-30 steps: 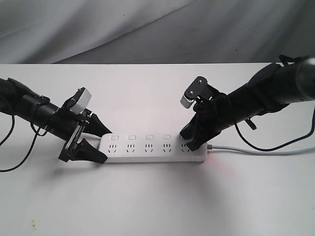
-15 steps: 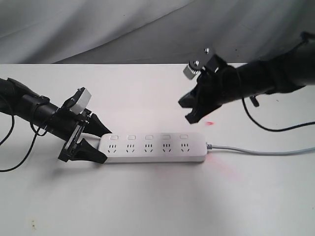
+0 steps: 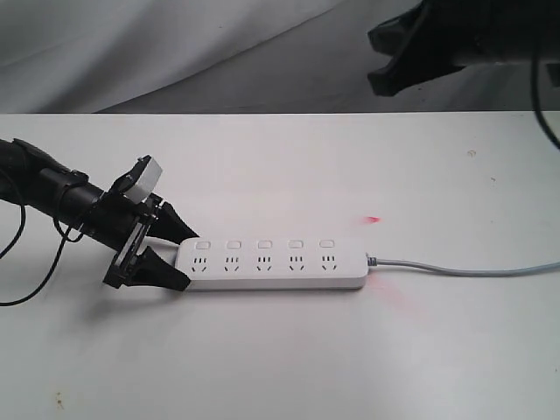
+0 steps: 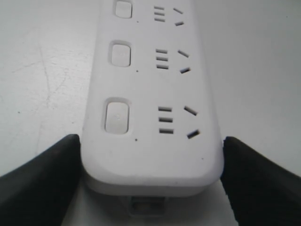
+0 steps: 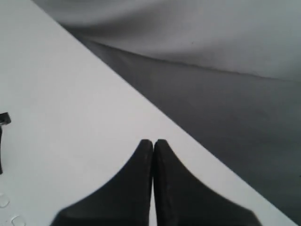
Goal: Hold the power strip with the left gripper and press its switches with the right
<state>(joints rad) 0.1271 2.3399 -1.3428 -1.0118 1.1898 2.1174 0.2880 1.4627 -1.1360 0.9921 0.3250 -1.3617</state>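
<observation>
at the left the left end effector (image 3: 191, 260) lies low over the counter (image 3: 280, 367), its pointed fingers (image 4: 42, 179) clenched against the two long sides of the power strip (image 3: 276, 267) at its cordless end. it grips there, i judge, so the bar cannot slide or lift when it is pushed on, and so the whole top face is left free. the strip lies flat near the middle of the counter, running left to right, with the switches (image 3: 264, 245) in a row along its far edge, one above each socket, all uncovered. whether any is pressed in is too fine to tell. the grey cord (image 3: 455, 269) trails off to the right, and a small red spot (image 3: 374, 219) shows on the counter just beyond that end, perhaps a light. at the upper right the right end effector (image 5: 153, 141) hangs high above the counter's far edge, well apart from the strip, clenched on nothing. the two tips pressed together make one blunt point, suited to poking a small button.
</observation>
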